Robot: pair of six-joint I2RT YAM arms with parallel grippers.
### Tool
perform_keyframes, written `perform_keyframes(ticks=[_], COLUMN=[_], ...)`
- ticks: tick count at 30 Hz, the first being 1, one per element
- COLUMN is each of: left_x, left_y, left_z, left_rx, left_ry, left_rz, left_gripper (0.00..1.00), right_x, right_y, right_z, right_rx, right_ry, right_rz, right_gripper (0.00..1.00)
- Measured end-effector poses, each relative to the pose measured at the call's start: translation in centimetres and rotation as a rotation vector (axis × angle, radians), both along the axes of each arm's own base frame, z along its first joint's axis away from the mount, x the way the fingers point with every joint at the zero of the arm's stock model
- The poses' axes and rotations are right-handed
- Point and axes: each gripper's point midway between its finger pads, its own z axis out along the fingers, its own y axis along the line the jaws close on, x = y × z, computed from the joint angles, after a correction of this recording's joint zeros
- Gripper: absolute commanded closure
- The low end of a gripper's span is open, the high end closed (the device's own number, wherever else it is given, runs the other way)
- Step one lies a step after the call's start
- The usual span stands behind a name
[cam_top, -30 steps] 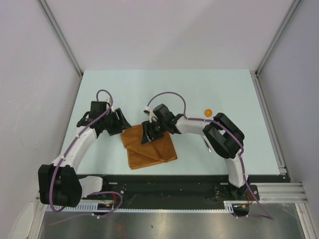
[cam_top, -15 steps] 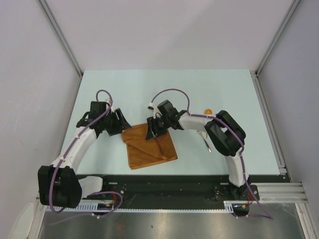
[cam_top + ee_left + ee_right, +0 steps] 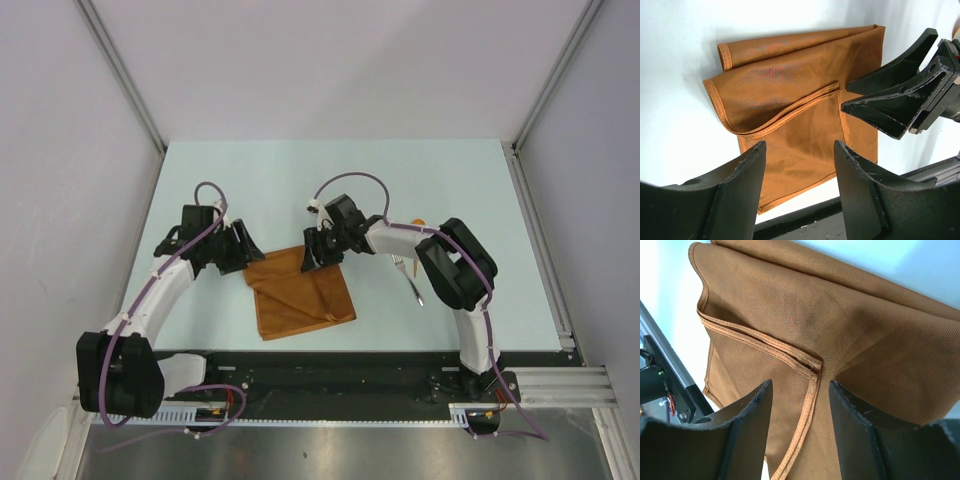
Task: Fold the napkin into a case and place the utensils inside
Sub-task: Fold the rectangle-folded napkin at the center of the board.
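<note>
Right gripper [image 3: 800,390], jaws apart, over napkin [image 3: 840,315] hem edge

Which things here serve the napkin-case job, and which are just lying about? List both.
Job:
- napkin, partly folded
- fork
- spoon, mostly hidden behind the right arm
- left tool and right tool, both open

Just there:
- table
- metal rail

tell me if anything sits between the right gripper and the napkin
Nothing visible does. The right gripper is open directly over the folded napkin, with only cloth showing inside its gap. The left gripper sits open at the napkin's left edge, out of the way.
</note>
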Motion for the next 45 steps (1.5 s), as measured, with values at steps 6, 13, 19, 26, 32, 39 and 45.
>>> perform_keyframes(ticks=[6,13,19,26,32,39,45], left_x=[0.0,0.0,-0.1,0.1,0.9,1.0,0.8], left_y=[0.0,0.0,0.1,0.1,-0.6,-1.9,-2.5], left_z=[0.0,0.0,-0.1,0.2,0.6,0.3,0.4], left_rx=[0.0,0.001,0.005,0.014,-0.013,-0.032,-0.035], left_ry=[0.0,0.0,0.004,0.003,0.002,0.02,0.014], left_rz=[0.0,0.0,0.0,-0.016,-0.06,-0.11,-0.129], left_gripper=[0.39,0.39,0.38,0.37,0.37,0.37,0.37], right_x=[-0.2,-1.9,-4.7,-14.8,-18.0,-9.7,-7.7], right_y=[0.4,2.3,3.8,6.2,5.5,2.7,2.5], right_z=[-0.3,-0.1,0.4,0.2,5.3,8.3,2.5], right_rx=[0.006,0.04,0.095,0.15,0.226,0.246,0.108], right_ry=[0.001,0.021,0.081,0.244,0.238,0.076,0.107], right_rz=[0.011,0.056,0.111,0.296,0.353,0.15,0.1], right_gripper=[0.48,0.51,0.53,0.51,0.42,0.36,0.34])
